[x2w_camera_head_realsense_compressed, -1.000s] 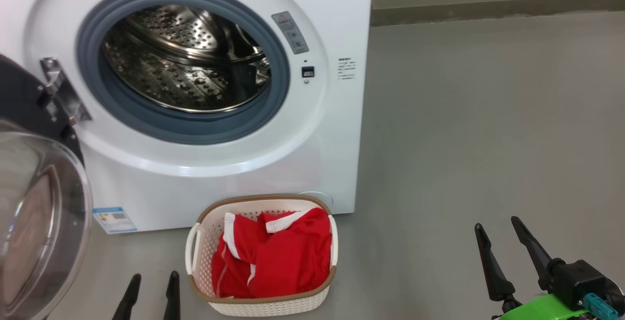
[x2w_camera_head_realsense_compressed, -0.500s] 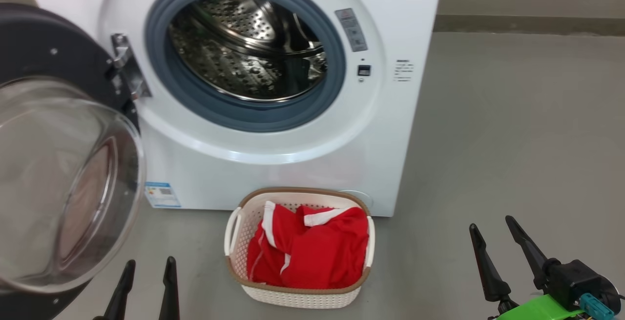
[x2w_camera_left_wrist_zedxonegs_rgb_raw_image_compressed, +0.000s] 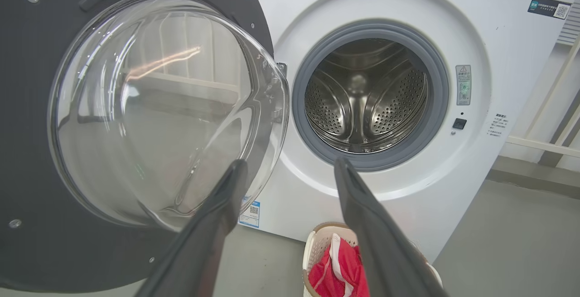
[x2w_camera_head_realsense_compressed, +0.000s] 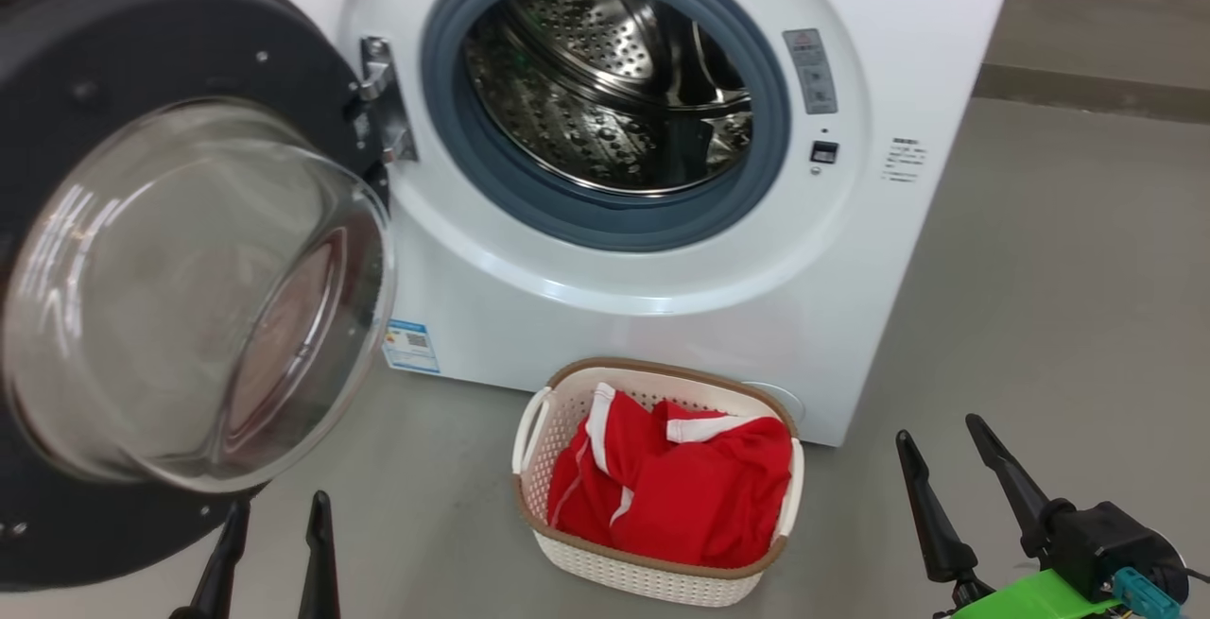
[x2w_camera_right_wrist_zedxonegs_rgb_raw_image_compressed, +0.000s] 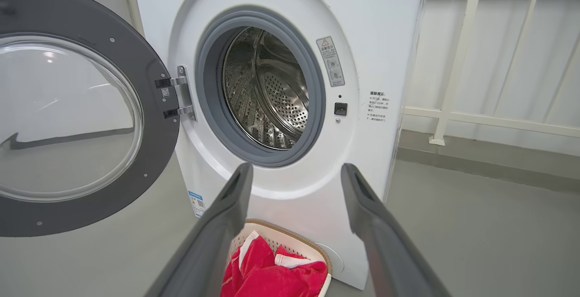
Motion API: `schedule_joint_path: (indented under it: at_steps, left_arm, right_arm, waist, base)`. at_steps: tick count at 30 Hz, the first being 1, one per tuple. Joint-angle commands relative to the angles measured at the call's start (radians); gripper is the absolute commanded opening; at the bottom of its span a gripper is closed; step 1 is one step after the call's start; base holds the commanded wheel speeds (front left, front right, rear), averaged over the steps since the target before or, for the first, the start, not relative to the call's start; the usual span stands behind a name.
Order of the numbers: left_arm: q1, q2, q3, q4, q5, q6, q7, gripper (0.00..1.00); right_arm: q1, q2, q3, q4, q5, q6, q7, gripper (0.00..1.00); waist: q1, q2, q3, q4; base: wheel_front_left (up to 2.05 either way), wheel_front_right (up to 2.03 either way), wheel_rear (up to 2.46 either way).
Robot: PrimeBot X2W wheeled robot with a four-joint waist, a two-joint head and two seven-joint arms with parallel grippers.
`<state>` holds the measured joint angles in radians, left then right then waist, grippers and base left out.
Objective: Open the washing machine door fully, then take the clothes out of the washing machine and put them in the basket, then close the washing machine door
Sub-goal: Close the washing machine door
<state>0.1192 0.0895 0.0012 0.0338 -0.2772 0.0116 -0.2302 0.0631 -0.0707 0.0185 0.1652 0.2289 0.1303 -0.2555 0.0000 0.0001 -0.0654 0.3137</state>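
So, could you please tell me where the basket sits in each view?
Head view: basket at bottom centre.
Left wrist view: basket at the bottom edge, right of centre, cut off.
Right wrist view: basket at the bottom edge, centre.
Shared landmark: blue sticker, up-left of it.

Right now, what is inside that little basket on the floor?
Red clothes with white trim fill the basket. Its floor is covered by them, so anything underneath cannot be seen.

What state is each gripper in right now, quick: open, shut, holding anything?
Left gripper: open, fingers spread, holding nothing.
Right gripper: open, fingers spread, holding nothing.
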Motion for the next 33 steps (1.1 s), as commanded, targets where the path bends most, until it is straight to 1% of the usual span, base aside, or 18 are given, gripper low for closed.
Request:
schedule_joint_path:
  at_steps: [1, 8, 13, 16, 19, 27, 28, 29, 30, 31, 33]
  left_arm:
    - [-0.02, 0.015, 0.033, -0.034, 0.008, 0.01, -0.002, 1.0]
    - [-0.015, 0.019, 0.04, -0.044, 0.001, 0.023, 0.005, 1.0]
    - [-0.008, 0.017, 0.051, -0.047, -0.005, 0.039, 0.001, 1.0]
    - [-0.002, 0.017, 0.053, -0.048, -0.004, 0.046, -0.001, 1.0]
    - [-0.01, 0.031, 0.067, -0.035, -0.019, 0.039, -0.001, 1.0]
    - [0.0, 0.025, 0.062, -0.039, -0.003, 0.062, -0.01, 1.0]
    - [-0.001, 0.026, 0.063, -0.04, -0.002, 0.064, -0.011, 0.76]
    - [-0.004, 0.027, 0.064, -0.043, -0.001, 0.065, -0.012, 0.38]
    - [-0.009, 0.024, 0.069, -0.048, -0.008, 0.065, -0.015, 0.25]
    - [-0.016, 0.023, 0.072, -0.053, -0.011, 0.066, -0.017, 0.0]
    - [-0.039, 0.022, 0.081, -0.066, -0.012, 0.069, -0.022, 0.0]
  right_arm:
    - [-0.022, -0.01, 0.028, -0.028, 0.009, 0.0, -0.006, 1.0]
    - [-0.018, -0.006, 0.035, -0.028, 0.011, 0.0, -0.006, 1.0]
    - [-0.015, -0.005, 0.037, -0.027, 0.005, 0.0, -0.006, 1.0]
    - [-0.015, -0.006, 0.039, -0.025, 0.004, 0.0, -0.006, 1.0]
    - [-0.016, -0.007, 0.044, -0.023, 0.005, 0.0, -0.006, 1.0]
    - [-0.015, -0.009, 0.049, -0.017, 0.009, 0.0, -0.006, 1.0]
    - [-0.016, -0.009, 0.049, -0.017, 0.01, 0.0, -0.006, 1.0]
    - [-0.016, -0.009, 0.049, -0.016, 0.01, 0.0, -0.006, 1.0]
    - [-0.016, -0.01, 0.049, -0.016, 0.01, 0.0, -0.006, 1.0]
    - [-0.016, -0.01, 0.048, -0.016, 0.011, 0.0, -0.006, 1.0]
    - [-0.014, -0.011, 0.044, -0.016, 0.01, 0.0, -0.006, 1.0]
  waist:
    - [0.0, -0.0001, -0.008, 0.034]
    - [0.0, -0.0001, -0.019, 0.093]
    - [0.0, -0.0001, -0.025, 0.116]
    - [0.0, -0.0001, -0.027, 0.121]
    - [0.0, -0.0001, -0.028, 0.119]
    - [0.0, -0.0001, -0.028, 0.11]
    - [0.0, -0.0001, -0.028, 0.109]
    - [0.0, -0.0001, -0.027, 0.107]
    - [0.0, -0.0001, -0.027, 0.105]
    - [0.0, -0.0001, -0.026, 0.104]
    - [0.0, -0.0001, -0.025, 0.104]
  base:
    - [0.0, 0.0, 0.0]
    - [0.0, 0.0, 0.0]
    - [0.0, 0.0, 0.0]
    - [0.0, 0.0, 0.0]
    - [0.0, 0.0, 0.0]
    - [0.0, 0.0, 0.0]
    - [0.0, 0.0, 0.0]
    - [0.0, 0.0, 0.0]
    - [0.0, 0.0, 0.0]
    - [0.0, 0.0, 0.0]
    - [0.0, 0.0, 0.0]
